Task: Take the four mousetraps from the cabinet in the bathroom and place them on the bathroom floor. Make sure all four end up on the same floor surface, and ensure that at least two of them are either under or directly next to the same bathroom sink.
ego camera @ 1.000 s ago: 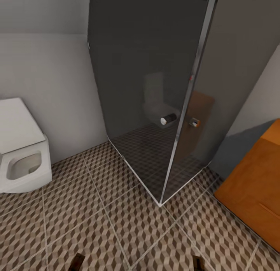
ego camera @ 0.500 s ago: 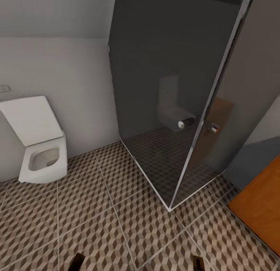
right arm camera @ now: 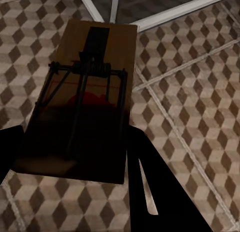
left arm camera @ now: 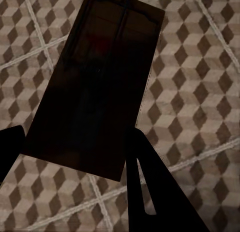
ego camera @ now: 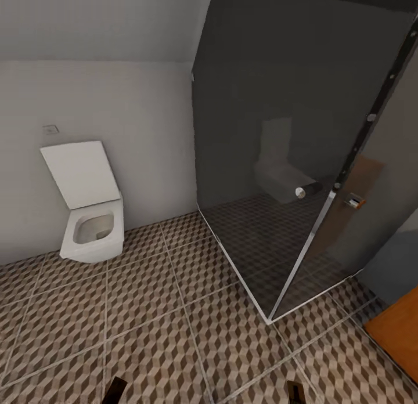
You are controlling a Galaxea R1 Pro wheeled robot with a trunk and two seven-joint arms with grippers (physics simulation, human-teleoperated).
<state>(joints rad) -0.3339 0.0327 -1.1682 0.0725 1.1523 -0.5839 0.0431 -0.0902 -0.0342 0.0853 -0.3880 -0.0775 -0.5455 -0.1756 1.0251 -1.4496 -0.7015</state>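
The bathroom floor [ego camera: 145, 311] of cube-patterned tiles spreads out below a glass shower enclosure [ego camera: 278, 160], with a white toilet [ego camera: 93, 218] against the wall and a corner of the orange-brown cabinet [ego camera: 397, 334] at the edge. The left gripper [left arm camera: 75, 152] is closed on a mousetrap [left arm camera: 95, 82], which sits between its fingers and juts forward above the tiles. The right gripper [right arm camera: 75, 157] likewise grips a second mousetrap [right arm camera: 85, 102], near the shower's metal base rail [right arm camera: 170, 14].

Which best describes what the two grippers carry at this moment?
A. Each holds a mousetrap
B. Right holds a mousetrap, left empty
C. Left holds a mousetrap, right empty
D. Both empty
A: the left gripper grips one mousetrap, and the right gripper grips another mousetrap.
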